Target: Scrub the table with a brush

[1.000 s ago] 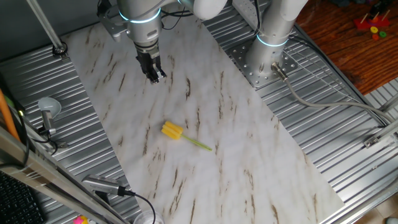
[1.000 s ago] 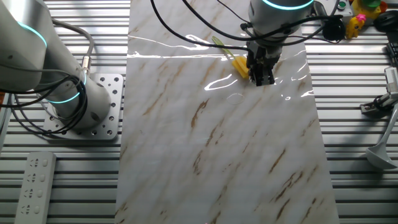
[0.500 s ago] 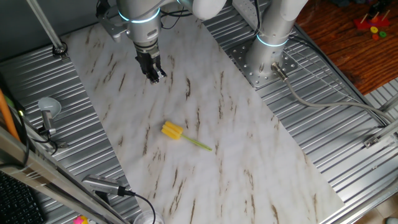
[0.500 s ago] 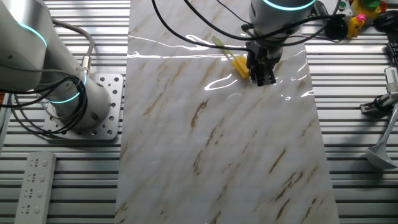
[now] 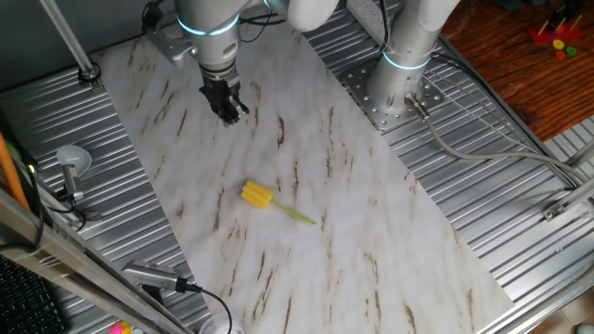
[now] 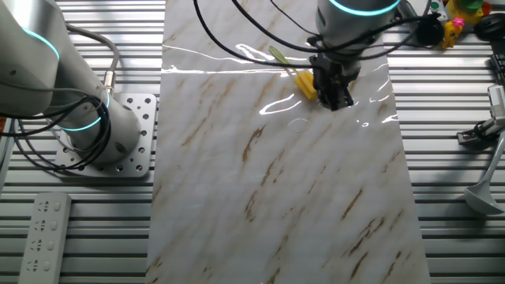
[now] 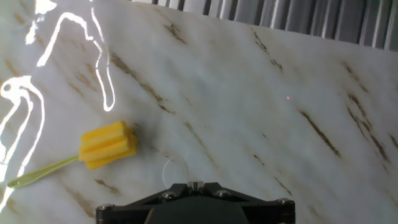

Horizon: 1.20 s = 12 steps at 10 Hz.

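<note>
Arm hanging over the table, brush not picked up yet.

The brush lies flat on the marble, well apart from the gripper, which holds nothing and looks nearly closed. To my eye the next move is to swing over the brush's thin handle and spread the fingers. The hand view shows the bristle head plainly; the other fixed view half hides it behind the gripper.

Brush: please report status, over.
Gripper above table, holding nothing; jaws state unclear. Brush lies flat on table, apart from gripper, not yet picked. Nothing between them.
</note>
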### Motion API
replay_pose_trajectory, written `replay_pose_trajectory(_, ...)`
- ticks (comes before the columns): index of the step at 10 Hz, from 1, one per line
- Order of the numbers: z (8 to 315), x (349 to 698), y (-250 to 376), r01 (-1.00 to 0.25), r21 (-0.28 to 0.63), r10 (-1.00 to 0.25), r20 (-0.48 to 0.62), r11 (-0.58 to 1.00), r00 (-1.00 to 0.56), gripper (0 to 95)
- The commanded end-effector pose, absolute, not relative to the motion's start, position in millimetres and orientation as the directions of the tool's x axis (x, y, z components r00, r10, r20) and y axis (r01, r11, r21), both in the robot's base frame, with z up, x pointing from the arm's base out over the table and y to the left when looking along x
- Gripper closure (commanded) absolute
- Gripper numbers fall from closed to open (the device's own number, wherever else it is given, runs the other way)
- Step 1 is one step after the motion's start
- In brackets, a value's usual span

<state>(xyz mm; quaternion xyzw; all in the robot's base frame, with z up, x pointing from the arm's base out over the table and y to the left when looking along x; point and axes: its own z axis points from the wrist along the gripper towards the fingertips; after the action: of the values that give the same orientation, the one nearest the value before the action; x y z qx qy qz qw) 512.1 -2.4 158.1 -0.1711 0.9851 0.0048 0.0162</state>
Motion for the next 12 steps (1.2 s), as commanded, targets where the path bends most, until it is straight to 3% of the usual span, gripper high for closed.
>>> replay_pose_trajectory(1,145.6,532.7,-3.1,-0.374,0.010,-0.373,-0.034,0.927,-0.927,95.0)
replay_pose_trajectory(4,127.6,552.8,-3.0,-0.422,0.012,-0.422,-0.036,0.906,-0.906,95.0)
replay_pose_trajectory(9,125.2,552.5,-3.0,-0.474,-0.003,-0.474,-0.042,0.880,-0.880,95.0)
replay_pose_trajectory(12,125.2,552.5,-3.0,-0.568,-0.007,-0.568,-0.041,0.823,-0.822,95.0)
